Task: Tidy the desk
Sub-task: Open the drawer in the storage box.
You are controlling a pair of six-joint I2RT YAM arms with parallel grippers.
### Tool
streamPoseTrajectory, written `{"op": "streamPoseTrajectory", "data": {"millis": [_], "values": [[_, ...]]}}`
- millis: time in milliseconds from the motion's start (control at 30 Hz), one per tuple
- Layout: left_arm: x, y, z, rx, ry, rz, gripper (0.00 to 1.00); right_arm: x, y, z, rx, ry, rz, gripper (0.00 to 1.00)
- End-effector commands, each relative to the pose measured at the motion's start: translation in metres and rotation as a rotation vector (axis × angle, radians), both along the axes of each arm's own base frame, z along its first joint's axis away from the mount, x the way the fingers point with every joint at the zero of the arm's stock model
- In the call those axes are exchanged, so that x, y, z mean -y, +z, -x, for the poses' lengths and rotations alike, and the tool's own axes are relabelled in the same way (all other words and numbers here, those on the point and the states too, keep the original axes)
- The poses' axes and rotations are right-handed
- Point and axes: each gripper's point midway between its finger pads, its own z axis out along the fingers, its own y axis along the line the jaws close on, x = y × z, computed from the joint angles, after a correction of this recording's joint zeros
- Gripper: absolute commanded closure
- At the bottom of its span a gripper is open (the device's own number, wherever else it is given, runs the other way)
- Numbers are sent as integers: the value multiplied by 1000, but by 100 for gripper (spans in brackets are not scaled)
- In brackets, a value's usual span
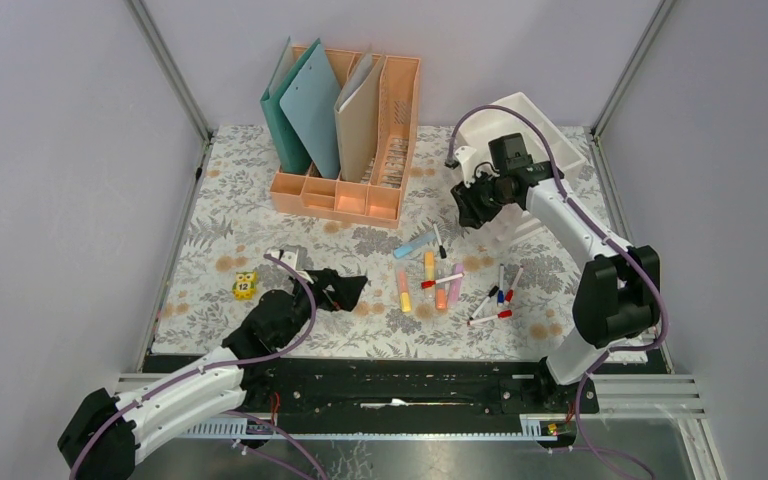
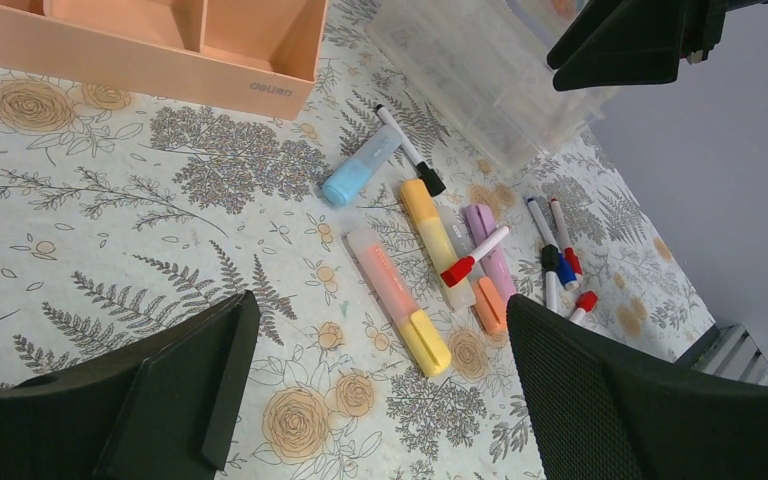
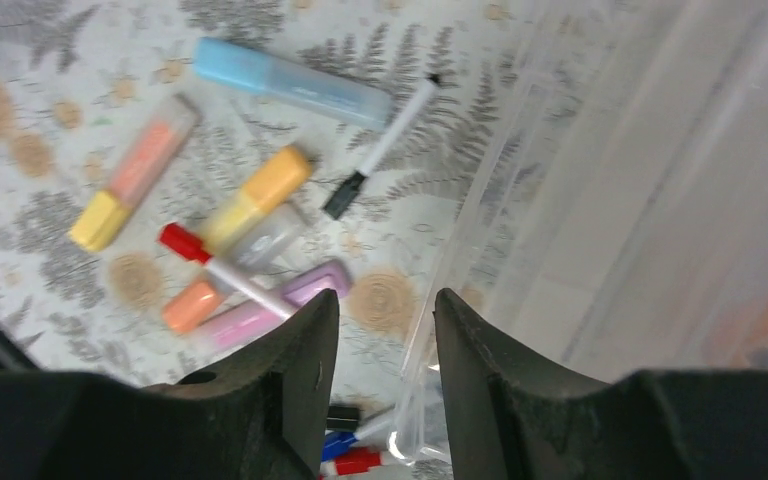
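The desk (image 1: 240,210) wears a fern-and-flower cloth. Several highlighters (image 1: 428,275) and thin markers (image 1: 498,297) lie loose at its middle. My left gripper (image 1: 350,288) hovers left of them, jaws wide open with nothing between; in its wrist view (image 2: 380,310) a yellow-capped highlighter (image 2: 400,300) lies just ahead. My right gripper (image 1: 472,208) hangs at the front of a clear drawer (image 3: 520,200). Its fingers stand partly apart (image 3: 388,300), with the drawer's thin clear edge showing in the gap and nothing clamped.
A peach file rack (image 1: 345,190) with folders stands at the back centre. The white drawer unit (image 1: 530,130) sits at the back right. A small yellow owl figure (image 1: 245,286) stands near the left arm. Frame posts mark the back corners.
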Motion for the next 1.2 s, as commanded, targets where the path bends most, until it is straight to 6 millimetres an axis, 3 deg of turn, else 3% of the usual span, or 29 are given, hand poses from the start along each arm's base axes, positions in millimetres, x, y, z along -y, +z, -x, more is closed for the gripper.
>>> {"op": "streamPoseTrajectory", "data": {"millis": [0, 100, 267, 400, 567, 667, 733, 900, 1033, 1100, 1167], "values": [[5, 16, 0, 43, -22, 48, 1, -32, 7, 46, -207, 117, -163, 53], [8, 16, 2, 44, -40, 51, 1, -27, 10, 39, -180, 85, -134, 48], [18, 13, 6, 24, -96, 47, 1, -17, 22, 30, -103, 36, -101, 28], [25, 6, 10, -6, -140, 26, 1, 8, 22, 13, -23, -69, -2, 19], [29, 4, 11, -20, -157, 26, 1, 42, 22, -7, 43, -192, 72, 16], [31, 5, 10, -18, -162, 31, 1, 61, 22, -17, 82, -249, 121, 15], [32, 6, 10, -19, -169, 33, 1, 64, 20, -17, 76, -248, 115, 15], [35, 4, 12, -33, -185, 30, 1, 26, 46, 9, 76, -66, -81, 13], [34, 3, 14, -38, -186, 25, 1, 25, 71, 8, 147, -65, -107, 17], [32, 4, 15, -37, -185, 27, 1, 35, 77, 1, 199, -105, -71, 23], [31, 5, 16, -34, -183, 28, 1, 47, 76, -6, 240, -153, -13, 36]]}}
